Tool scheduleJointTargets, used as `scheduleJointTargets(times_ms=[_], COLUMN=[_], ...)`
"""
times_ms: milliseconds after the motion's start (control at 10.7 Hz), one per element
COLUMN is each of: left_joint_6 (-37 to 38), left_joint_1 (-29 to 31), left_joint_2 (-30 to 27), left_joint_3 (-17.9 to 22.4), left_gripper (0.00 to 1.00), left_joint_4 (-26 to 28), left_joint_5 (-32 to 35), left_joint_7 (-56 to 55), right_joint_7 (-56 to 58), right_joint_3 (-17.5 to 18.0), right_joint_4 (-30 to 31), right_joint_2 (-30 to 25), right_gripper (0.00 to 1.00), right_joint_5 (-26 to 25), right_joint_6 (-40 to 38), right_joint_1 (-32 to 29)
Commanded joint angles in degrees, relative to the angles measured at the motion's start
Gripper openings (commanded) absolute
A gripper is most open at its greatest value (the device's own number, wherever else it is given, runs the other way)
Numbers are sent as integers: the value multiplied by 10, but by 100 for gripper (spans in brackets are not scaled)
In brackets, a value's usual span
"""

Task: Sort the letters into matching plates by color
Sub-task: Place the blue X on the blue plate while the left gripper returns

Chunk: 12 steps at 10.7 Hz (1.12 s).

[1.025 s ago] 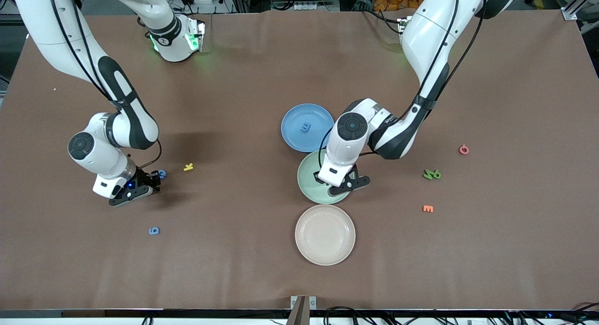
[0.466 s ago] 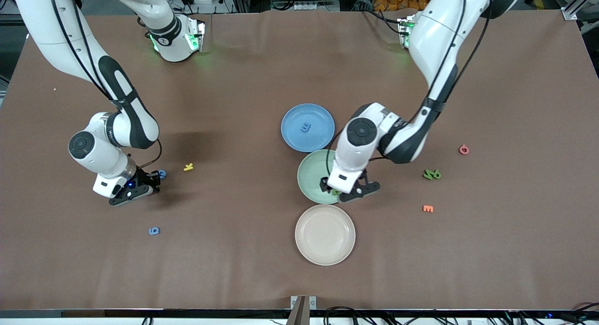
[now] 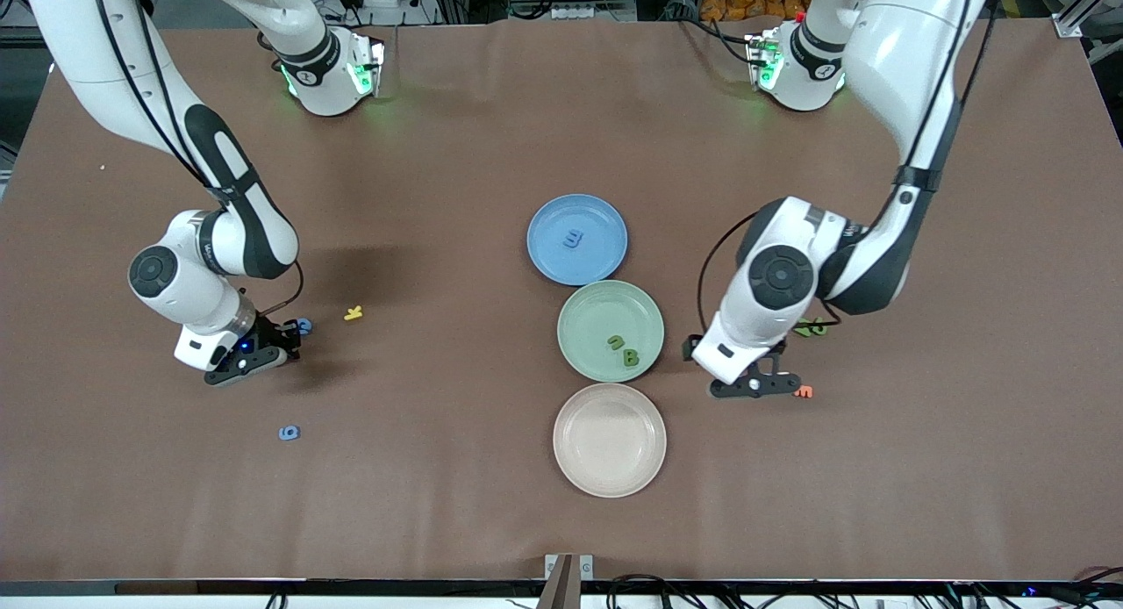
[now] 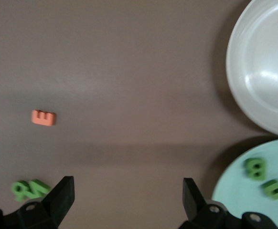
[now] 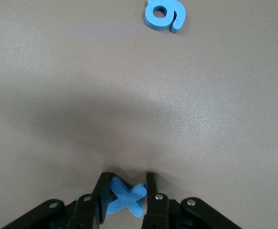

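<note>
Even overhead light, soft shadows under arms; left wrist view blurred.

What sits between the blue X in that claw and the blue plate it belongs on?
Only a small yellow letter lies on the table roughly along that way. The right claw grips the blue X, so lifted it should pass over it. The rest of the way to the blue plate looks bare.
</note>
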<state>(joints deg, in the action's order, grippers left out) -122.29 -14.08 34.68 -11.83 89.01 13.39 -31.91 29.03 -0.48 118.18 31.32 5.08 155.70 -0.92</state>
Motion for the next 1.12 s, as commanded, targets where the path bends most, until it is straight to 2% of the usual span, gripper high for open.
scheduleJointTargets(times_ms=[0, 186, 373, 745, 1025], left_joint_6=[8, 1, -16, -45, -98], left_joint_1=[42, 68, 82, 97, 122], left_joint_2=[-81, -108, -105, -93, -73], left_joint_3=[-8, -9, -9, -8, -9], left_gripper=[100, 100, 100, 100, 100], left_joint_4=[112, 156, 167, 166, 169], left_joint_5=[12, 12, 12, 7, 6], left_joint_7=[176, 265, 371, 642, 860], right_joint_7=[2, -1, -6, -53, -134], right_joint_3=[2, 2, 2, 2, 2], right_joint_4=[11, 9, 0, -39, -68], right_joint_2=[1, -7, -22, -36, -55], right_gripper=[24, 22, 21, 21, 21], right_joint_5=[-6, -6, -3, 1, 1], right_joint_6=[11, -1, -32, -94, -160], right_joint_1=[1, 2, 2, 25, 75])
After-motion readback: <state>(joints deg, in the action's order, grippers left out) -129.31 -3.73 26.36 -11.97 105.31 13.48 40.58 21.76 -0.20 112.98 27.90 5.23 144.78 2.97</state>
